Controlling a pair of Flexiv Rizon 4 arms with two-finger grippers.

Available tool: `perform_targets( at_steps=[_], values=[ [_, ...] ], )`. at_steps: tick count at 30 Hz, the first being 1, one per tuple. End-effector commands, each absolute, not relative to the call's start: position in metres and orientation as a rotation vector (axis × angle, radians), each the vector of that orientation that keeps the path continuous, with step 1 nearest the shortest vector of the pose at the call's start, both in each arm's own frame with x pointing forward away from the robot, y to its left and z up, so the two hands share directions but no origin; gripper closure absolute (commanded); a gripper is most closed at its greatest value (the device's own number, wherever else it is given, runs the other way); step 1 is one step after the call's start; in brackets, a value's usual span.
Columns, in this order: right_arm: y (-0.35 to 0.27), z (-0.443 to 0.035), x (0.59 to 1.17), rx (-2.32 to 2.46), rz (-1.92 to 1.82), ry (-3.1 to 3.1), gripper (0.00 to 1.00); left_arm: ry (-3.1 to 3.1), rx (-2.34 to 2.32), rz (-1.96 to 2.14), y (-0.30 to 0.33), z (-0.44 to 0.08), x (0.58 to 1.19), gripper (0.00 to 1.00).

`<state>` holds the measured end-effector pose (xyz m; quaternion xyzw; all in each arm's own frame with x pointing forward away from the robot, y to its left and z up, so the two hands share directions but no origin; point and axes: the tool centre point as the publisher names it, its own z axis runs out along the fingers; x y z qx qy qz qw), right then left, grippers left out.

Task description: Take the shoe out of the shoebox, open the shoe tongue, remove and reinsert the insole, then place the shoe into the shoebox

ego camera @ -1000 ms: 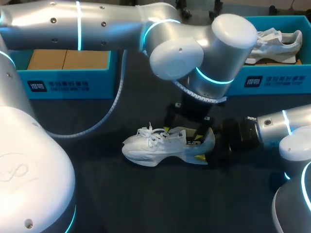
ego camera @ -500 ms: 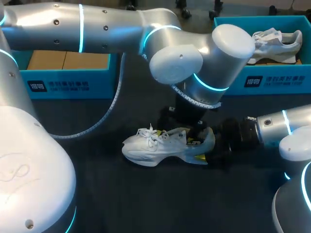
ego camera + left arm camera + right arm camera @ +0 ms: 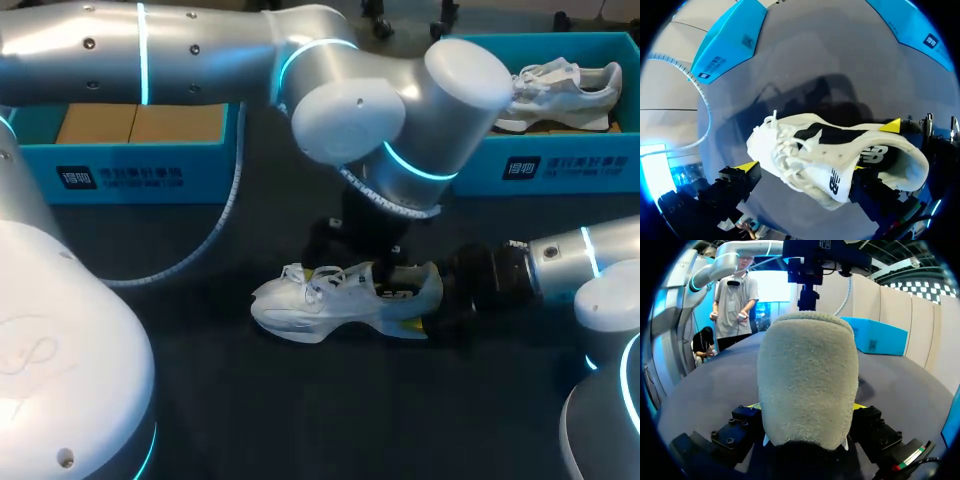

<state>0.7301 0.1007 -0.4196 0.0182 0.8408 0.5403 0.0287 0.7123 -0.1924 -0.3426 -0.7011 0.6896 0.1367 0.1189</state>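
Note:
A white shoe (image 3: 315,305) lies on the dark table, toe toward my left. Its heel (image 3: 807,380) stands upright between the right gripper's (image 3: 425,305) yellow tips, which press on it from both sides. Looking down from the left wrist, the shoe's (image 3: 805,165) dark opening and loose laces show. My left gripper (image 3: 358,272) hangs open just above the laces and tongue, holding nothing. One of its fingertips (image 3: 746,166) shows beside the toe; the other shows at the edge of the shoe's opening.
A blue shoebox (image 3: 560,165) at the back right holds a second white shoe (image 3: 565,85). Another blue box (image 3: 130,172) with brown cardboard inside stands at the back left. My left arm spans the table's middle above the shoe.
My left gripper has shifted left along the shoe, from over the heel opening toward the laces. The shoe and the right arm have stayed put.

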Motion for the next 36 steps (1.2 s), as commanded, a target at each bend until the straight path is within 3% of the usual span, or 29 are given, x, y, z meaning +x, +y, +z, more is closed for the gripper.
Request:
perform_targets(
  at_steps=[1,3,7,9,10,11,29,33,34,36],
  values=[
    [0.109,-0.428,0.726,0.057,1.659,2.598,1.00,2.029,-2.069,0.386,-0.182,-0.334,0.709,0.34],
    [0.109,-0.428,0.726,0.057,1.659,2.598,1.00,2.046,-2.077,0.393,-0.180,-0.330,0.707,0.54],
    [0.109,-0.428,0.726,0.057,1.659,2.598,1.00,2.073,-2.083,0.392,-0.176,-0.319,0.703,0.62],
    [0.109,-0.428,0.726,0.057,1.659,2.598,1.00,2.085,-2.094,0.397,-0.175,-0.316,0.702,0.72],
    [0.109,-0.428,0.726,0.057,1.659,2.598,1.00,2.091,-2.099,0.395,-0.174,-0.313,0.701,0.95],
    [0.109,-0.428,0.726,0.057,1.659,2.598,1.00,2.093,-2.101,0.392,-0.174,-0.312,0.701,1.00],
    [0.109,-0.428,0.726,0.057,1.659,2.598,1.00,2.128,-2.138,0.380,-0.138,-0.308,0.695,1.00],
    [0.109,-0.428,0.726,0.057,1.659,2.598,1.00,2.110,-2.148,0.369,-0.128,-0.311,0.697,0.71],
    [0.109,-0.428,0.726,0.057,1.659,2.598,1.00,2.103,-2.153,0.371,-0.123,-0.313,0.698,0.58],
    [0.109,-0.428,0.726,0.057,1.659,2.598,1.00,2.087,-2.166,0.384,-0.117,-0.317,0.699,0.55]
  ],
)
